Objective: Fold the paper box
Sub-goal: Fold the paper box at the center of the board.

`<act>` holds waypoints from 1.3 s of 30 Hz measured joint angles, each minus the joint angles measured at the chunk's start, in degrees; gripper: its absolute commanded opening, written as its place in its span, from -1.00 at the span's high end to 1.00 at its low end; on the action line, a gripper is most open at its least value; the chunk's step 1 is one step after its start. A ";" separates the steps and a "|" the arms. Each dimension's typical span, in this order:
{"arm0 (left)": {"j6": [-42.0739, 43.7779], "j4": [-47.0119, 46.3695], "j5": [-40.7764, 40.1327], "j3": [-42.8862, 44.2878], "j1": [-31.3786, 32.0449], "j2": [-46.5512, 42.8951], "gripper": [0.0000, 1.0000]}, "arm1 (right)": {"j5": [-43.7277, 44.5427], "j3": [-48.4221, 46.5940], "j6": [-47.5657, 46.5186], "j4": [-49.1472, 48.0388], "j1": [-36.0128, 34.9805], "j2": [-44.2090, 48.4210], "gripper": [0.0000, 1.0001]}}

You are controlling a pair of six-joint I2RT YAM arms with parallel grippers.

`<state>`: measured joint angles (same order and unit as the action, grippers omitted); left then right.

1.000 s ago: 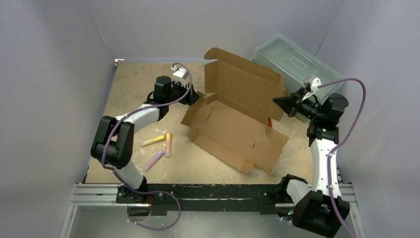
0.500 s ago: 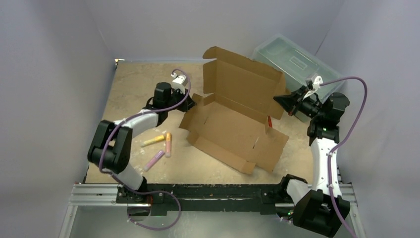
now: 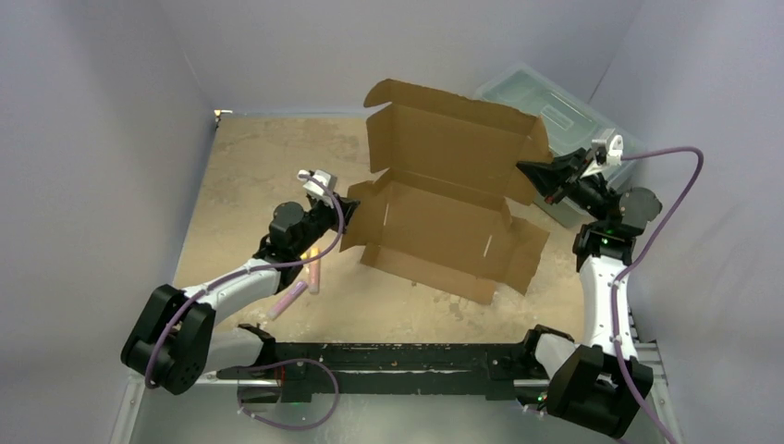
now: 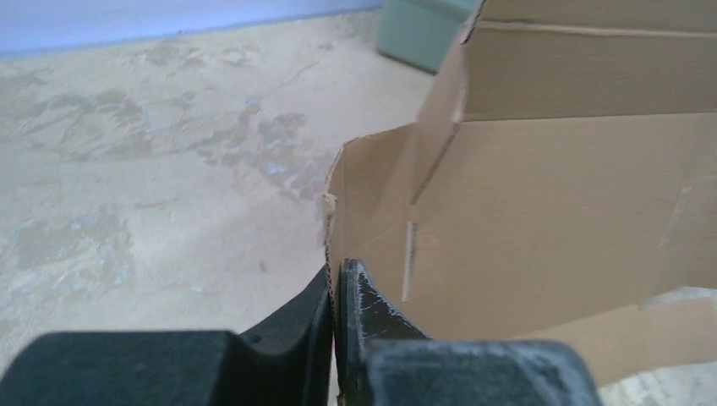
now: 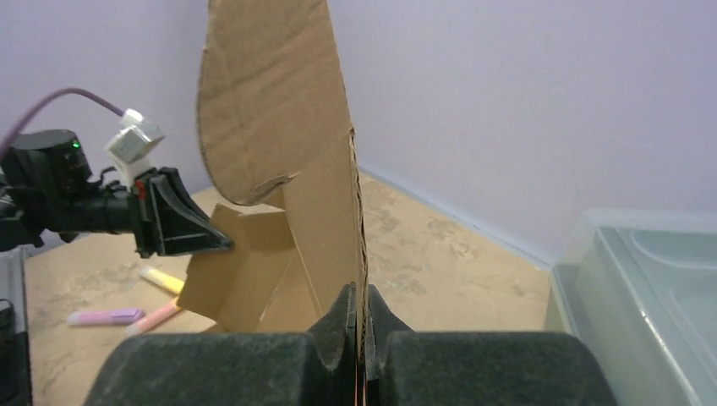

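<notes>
The paper box [image 3: 442, 228], brown corrugated cardboard, hangs half open in mid-table, its lid panel [image 3: 453, 139] standing up at the back. My left gripper [image 3: 344, 210] is shut on the box's left side flap; in the left wrist view its jaws [image 4: 336, 283] pinch the flap's edge [image 4: 330, 220]. My right gripper [image 3: 529, 173] is shut on the right end flap, and the right wrist view shows the cardboard edge [image 5: 358, 211] clamped between its jaws [image 5: 361, 304]. The box [image 5: 254, 271] stretches between the two grippers.
A translucent grey-green plastic toolbox [image 3: 555, 116] stands at the back right, right behind the right gripper. Several chalk-like sticks, yellow, orange and purple [image 3: 288, 298], lie on the tabletop under the left arm. Purple walls close in the table on three sides.
The left gripper shut on the box's left flap and drew toward the near left. The box turned, straightened between both grippers and lifted; the right gripper rose slightly with its flap.
</notes>
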<state>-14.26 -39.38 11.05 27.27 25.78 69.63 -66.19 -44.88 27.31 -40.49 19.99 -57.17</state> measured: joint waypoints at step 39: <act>-34.62 -6.25 4.20 3.74 3.32 4.90 1.00 | -2.43 4.13 8.81 -9.25 1.07 4.57 1.00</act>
<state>-48.88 -45.63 15.25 31.00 29.10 74.52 -68.62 -40.75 36.12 -49.74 21.06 -52.60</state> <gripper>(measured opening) 0.003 0.011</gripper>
